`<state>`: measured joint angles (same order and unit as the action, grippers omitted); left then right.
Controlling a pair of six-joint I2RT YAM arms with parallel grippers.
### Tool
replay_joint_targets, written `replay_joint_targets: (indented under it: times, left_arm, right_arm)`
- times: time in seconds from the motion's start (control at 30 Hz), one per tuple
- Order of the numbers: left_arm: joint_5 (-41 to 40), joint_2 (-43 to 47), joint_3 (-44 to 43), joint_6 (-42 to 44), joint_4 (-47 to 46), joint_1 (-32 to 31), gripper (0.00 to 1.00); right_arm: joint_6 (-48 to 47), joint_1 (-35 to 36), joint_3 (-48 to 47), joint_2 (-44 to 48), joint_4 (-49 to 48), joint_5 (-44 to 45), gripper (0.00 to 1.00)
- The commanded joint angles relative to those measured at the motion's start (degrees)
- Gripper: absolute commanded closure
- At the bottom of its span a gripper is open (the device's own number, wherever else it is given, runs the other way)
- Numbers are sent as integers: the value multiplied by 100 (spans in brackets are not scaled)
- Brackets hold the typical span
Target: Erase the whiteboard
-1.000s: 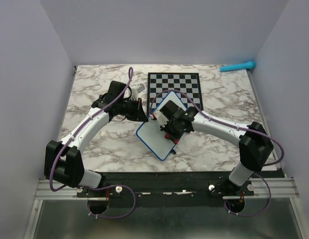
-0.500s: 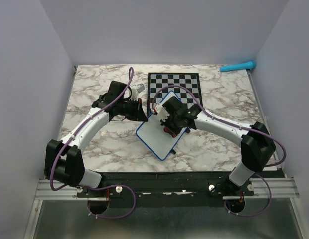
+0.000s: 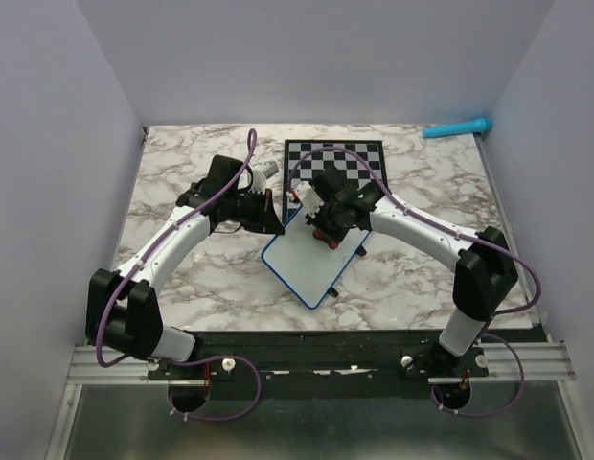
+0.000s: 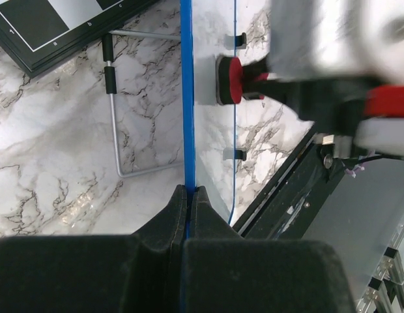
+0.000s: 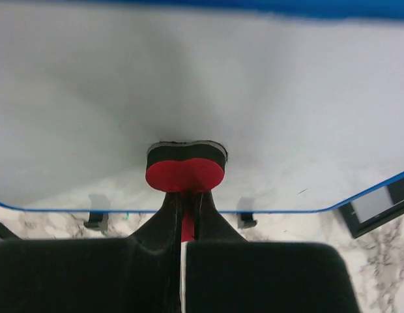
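Note:
The whiteboard [image 3: 311, 264], white with a thin blue rim, stands tilted on its wire stand [image 4: 114, 130] in the table's middle. My left gripper [image 3: 276, 226] is shut on its blue left edge [image 4: 187, 117]. My right gripper [image 3: 321, 230] is shut on a small red eraser [image 5: 185, 171] with a black felt pad, pressed against the board's white face [image 5: 202, 85] near its upper part. The eraser also shows in the left wrist view [image 4: 229, 79]. No writing shows on the visible board surface.
The black-and-white chessboard [image 3: 333, 165] lies flat just behind the whiteboard. A teal marker [image 3: 457, 127] lies at the far right corner. Walls close in the table on three sides.
My right gripper has slid the eraser up the board toward its far edge. The left gripper and the board have stayed put.

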<state>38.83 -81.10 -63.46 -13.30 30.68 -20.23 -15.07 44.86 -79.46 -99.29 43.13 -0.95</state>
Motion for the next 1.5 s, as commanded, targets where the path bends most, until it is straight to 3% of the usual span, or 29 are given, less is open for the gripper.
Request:
replay_joint_targets:
  times: [0.0, 0.37, 0.5, 0.7, 0.8, 1.17, 1.27, 1.47]
  left_arm:
    - [248, 7, -114, 179, 351, -113, 100]
    - [362, -64, -166, 258, 351, -113, 100]
    - [362, -81, -184, 284, 360, -122, 100]
    - [301, -38, -167, 337, 413, -113, 100]
    - [283, -37, -149, 346, 404, -113, 100]
    - [309, -81, -149, 346, 378, -113, 100]
    - [327, -81, -140, 346, 360, -113, 100]
    - [327, -116, -184, 381, 421, -113, 100]
  right_arm:
    - [-110, -65, -430, -241, -508, -107, 99]
    - [-488, -215, 1538, 296, -754, -318, 99]
    - [-523, -250, 1197, 226, -710, -283, 99]
    - [-532, -408, -487, -310, -342, -221, 99]
    - [-611, -513, -816, -486, -192, -256, 99]
    - [-1200, -628, 1194, -56, -156, -503, 99]
    - [-1191, -636, 1179, -100, -156, -441, 99]
    - [-1024, -636, -252, -372, 90, -547, 99]
